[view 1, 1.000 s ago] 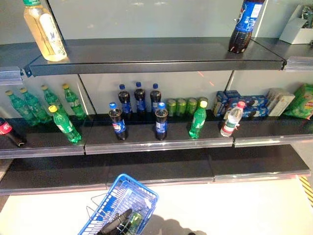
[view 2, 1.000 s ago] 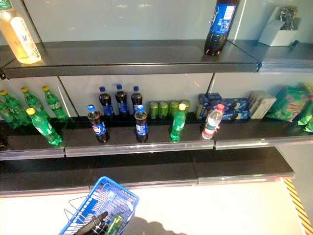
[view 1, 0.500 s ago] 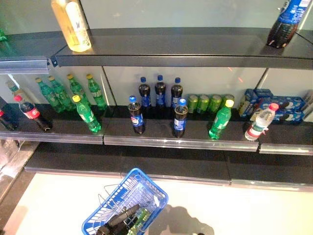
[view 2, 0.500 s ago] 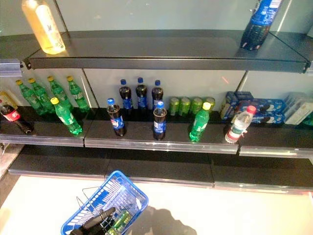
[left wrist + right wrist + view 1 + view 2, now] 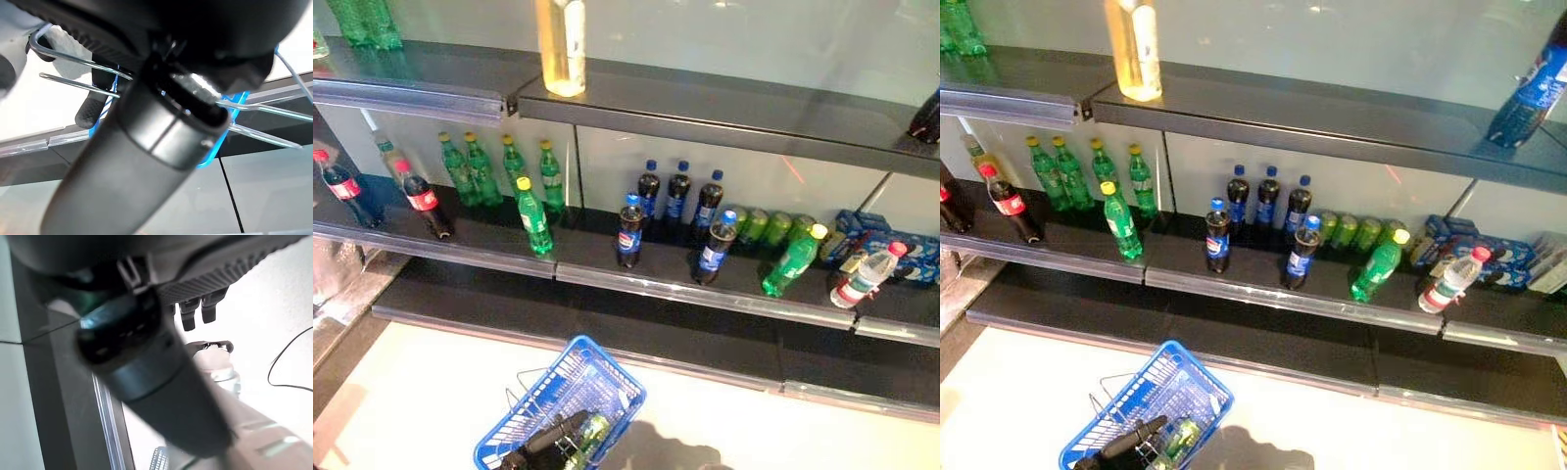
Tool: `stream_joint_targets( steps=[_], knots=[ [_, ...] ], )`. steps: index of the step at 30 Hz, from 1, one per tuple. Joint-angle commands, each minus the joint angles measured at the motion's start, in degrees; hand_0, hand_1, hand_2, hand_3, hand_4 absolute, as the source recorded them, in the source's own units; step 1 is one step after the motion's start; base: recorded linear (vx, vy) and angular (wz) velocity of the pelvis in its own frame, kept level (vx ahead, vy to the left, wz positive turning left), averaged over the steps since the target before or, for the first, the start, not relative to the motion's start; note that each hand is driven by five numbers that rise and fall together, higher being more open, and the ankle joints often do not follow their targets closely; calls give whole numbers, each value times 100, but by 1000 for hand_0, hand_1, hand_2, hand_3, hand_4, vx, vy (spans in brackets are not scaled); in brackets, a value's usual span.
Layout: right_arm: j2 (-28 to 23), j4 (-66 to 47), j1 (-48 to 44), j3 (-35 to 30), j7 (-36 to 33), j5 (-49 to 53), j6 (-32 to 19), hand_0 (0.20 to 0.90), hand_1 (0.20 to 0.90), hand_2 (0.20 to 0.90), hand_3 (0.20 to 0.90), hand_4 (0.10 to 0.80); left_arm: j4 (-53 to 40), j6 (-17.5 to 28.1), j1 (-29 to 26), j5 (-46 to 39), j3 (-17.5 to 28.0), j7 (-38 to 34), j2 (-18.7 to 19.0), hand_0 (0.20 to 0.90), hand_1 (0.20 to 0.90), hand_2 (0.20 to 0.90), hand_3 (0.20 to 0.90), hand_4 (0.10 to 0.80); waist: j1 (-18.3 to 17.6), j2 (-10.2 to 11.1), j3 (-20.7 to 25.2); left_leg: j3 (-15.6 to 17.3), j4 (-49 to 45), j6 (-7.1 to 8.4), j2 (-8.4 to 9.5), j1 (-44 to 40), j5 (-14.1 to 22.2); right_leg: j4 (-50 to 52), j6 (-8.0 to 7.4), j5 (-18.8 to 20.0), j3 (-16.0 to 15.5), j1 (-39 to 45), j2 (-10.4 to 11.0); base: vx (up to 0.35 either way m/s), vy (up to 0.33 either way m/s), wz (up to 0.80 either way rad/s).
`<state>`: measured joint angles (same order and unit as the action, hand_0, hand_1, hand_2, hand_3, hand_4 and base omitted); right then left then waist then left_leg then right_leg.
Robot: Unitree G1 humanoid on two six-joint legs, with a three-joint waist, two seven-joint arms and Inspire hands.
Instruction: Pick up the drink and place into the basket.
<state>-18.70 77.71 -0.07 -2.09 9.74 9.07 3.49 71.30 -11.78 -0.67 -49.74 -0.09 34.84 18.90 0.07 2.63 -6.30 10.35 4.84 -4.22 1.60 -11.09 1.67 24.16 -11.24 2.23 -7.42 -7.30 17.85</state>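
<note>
The blue basket (image 5: 558, 392) hangs low in front at the left. My left hand (image 5: 548, 441) is shut on its thin wire handles (image 5: 78, 61). A green can (image 5: 592, 431) lies inside the basket beside the hand. My right hand (image 5: 205, 264) hangs by the shelf edge with relaxed fingers (image 5: 195, 313) and holds nothing. Drinks stand on the middle shelf (image 5: 685, 294): green bottles (image 5: 533, 217), dark cola bottles with blue labels (image 5: 628, 235), green cans (image 5: 769, 227), a leaning green bottle (image 5: 791, 264) and a leaning water bottle (image 5: 867, 276).
Cola bottles with red labels (image 5: 423, 201) stand at the shelf's left end. A tall yellow drink bottle (image 5: 561, 44) stands on the top shelf. Blue snack boxes (image 5: 920, 257) sit at the far right. A bare lower shelf (image 5: 656, 338) juts out above the pale floor.
The camera has swung to the left, so the whole shelf shifted right and more of its left end shows. The blue basket still hangs from my left hand.
</note>
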Motion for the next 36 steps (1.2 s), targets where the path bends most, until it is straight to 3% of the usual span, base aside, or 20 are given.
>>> stream_joint_targets(
  steps=[1, 3, 5, 6, 7, 8, 9, 14, 18, 22, 24, 27, 29, 30, 31, 32, 33, 36],
  knots=[
    [-266, 264, -246, 3, -69, -9, -147, 900, 900, 900, 900, 800, -399, 68, -557, -114, 82, 878, 97, 300, 300, 300, 200, 100, 59, -117, -36, -5, -78, 267, 104, 252, 222, -620, 139, 551, -48, 42, -452, 99, -63, 29],
    [-249, 317, -269, 5, -61, -5, -162, 900, 900, 900, 900, 800, -434, 58, -555, -84, 65, 866, 85, 300, 300, 300, 200, 100, 40, -74, -40, -66, -60, 261, 153, 205, 290, -1107, 126, 487, -130, 54, -632, 133, -81, 16],
    [-214, 329, -307, 65, -57, 143, -139, 900, 900, 900, 900, 800, -408, 121, -511, -9, -9, 858, 46, 300, 300, 300, 200, 100, -35, -17, -39, -228, -2, 229, 277, 111, 389, -1783, 117, 439, -132, -44, -1142, 178, -88, 17],
    [-210, 326, -311, 74, -53, 161, -133, 900, 900, 900, 900, 800, -401, 129, -504, 4, -19, 856, 43, 300, 300, 300, 200, 100, -50, -13, -41, -254, 2, 223, 292, 95, 401, -1834, 120, 442, -123, -70, -1205, 178, -75, 24],
    [-195, 317, -324, 107, -38, 205, -99, 900, 900, 900, 900, 800, -345, 166, -498, 47, -42, 893, 51, 300, 300, 300, 200, 100, -113, -2, -52, -379, 11, 201, 355, 20, 451, -1937, 123, 530, -111, -260, -1412, 110, -47, 18],
    [-195, 317, -324, 107, -38, 205, -99, 900, 900, 900, 900, 800, -345, 166, -498, 47, -42, 893, 51, 300, 300, 300, 200, 100, -113, -2, -52, -379, 11, 201, 355, 20, 451, -1937, 123, 530, -111, -260, -1412, 176, -73, 48],
    [-187, 310, -343, 154, -28, 210, -40, 900, 900, 900, 900, 800, -325, 154, -520, 35, -50, 909, 84, 300, 300, 300, 200, 100, -175, -9, -79, -521, 14, 164, 407, -53, 480, -1810, 138, 625, -101, -510, -1550, 112, -47, 42],
    [-119, 372, -271, 224, -124, 270, -34, 900, 900, 900, 900, 800, -298, 257, -470, 160, -18, 857, -64, 300, 300, 300, 200, 100, -196, -36, 34, -779, -111, 102, 484, -90, 549, -1949, 384, 447, 168, -167, -1716, 150, -105, 40],
    [-100, 365, -256, 206, -117, 322, -89, 900, 900, 900, 900, 800, -302, 360, -349, 324, 21, 931, -135, 300, 300, 300, 200, 100, -189, -80, 156, -661, -335, 118, 470, -79, 668, -2135, 519, 295, 223, 202, -1745, 111, -109, 6],
    [-84, 229, -237, 236, -98, 312, -13, 900, 900, 900, 900, 800, -455, 394, -280, 343, 48, 866, -209, 300, 300, 300, 200, 100, -211, -92, 202, -479, -1178, 276, 436, 205, 854, -2172, 677, 106, 301, 499, -1704, 45, -87, 4],
    [-94, 128, -203, 272, -152, 379, 1, 900, 900, 900, 900, 800, -643, 388, -316, 329, -7, 843, -338, 300, 300, 300, 200, 100, -185, -64, 43, -458, -2883, 672, 253, 1004, 199, -2106, 891, -21, 279, 682, -1602, -34, -108, 24],
    [-175, 153, -186, 213, -197, 353, -46, 900, 900, 900, 900, 800, -758, 327, -313, 323, 2, 812, -403, 300, 300, 300, 200, 100, -166, -56, -45, -446, -3790, 780, 211, 1549, 110, -2079, 996, -89, 344, 771, -1538, -16, -29, 29],
    [-186, 181, -171, 200, -200, 392, -90, 900, 900, 900, 900, 800, -832, 290, -308, 328, -39, 783, -391, 300, 300, 300, 200, 100, -167, -45, -62, -406, -3604, 769, -78, 1572, 31, -2063, 1009, -139, 366, 807, -1526, 9, 13, 0],
    [-186, 181, -171, 200, -200, 392, -90, 900, 900, 900, 900, 800, -832, 290, -308, 328, -39, 783, -391, 300, 300, 300, 200, 100, -167, -45, -62, -406, -3604, 769, -78, 1572, 31, -2063, 1009, -139, 366, 807, -1526, 55, 100, -49],
    [-211, 236, -202, 210, -195, 408, -138, 900, 900, 900, 900, 800, -884, 337, -245, 243, -109, 772, -381, 300, 300, 300, 200, 100, -166, -72, -85, -377, -2756, 709, -404, 1385, -21, -2087, 987, -210, 444, 870, -1555, 64, 118, -24],
    [-218, 252, -214, 216, -202, 424, -147, 900, 900, 900, 900, 800, -892, 345, -233, 221, -111, 765, -380, 300, 300, 300, 200, 100, -161, -80, -89, -379, -2588, 698, -437, 1338, -24, -2099, 980, -223, 469, 884, -1565, 132, 229, -8],
    [-256, 270, -260, 251, -197, 385, -146, 900, 900, 900, 900, 800, -905, 373, -179, 95, -95, 743, -356, 300, 300, 300, 200, 100, -127, -145, -76, -553, -1829, 692, -506, 1225, -91, -2178, 933, -256, 607, 925, -1634, 123, 211, 30],
    [-386, 225, -295, 234, -141, 229, -68, 900, 900, 900, 900, 800, -851, 393, -94, 62, 27, 833, -307, 300, 300, 300, 200, 100, -80, -185, -21, -882, -980, 836, -737, 900, -292, -2312, 875, -301, 832, 1032, -1637, 158, 297, -13]
  ],
)
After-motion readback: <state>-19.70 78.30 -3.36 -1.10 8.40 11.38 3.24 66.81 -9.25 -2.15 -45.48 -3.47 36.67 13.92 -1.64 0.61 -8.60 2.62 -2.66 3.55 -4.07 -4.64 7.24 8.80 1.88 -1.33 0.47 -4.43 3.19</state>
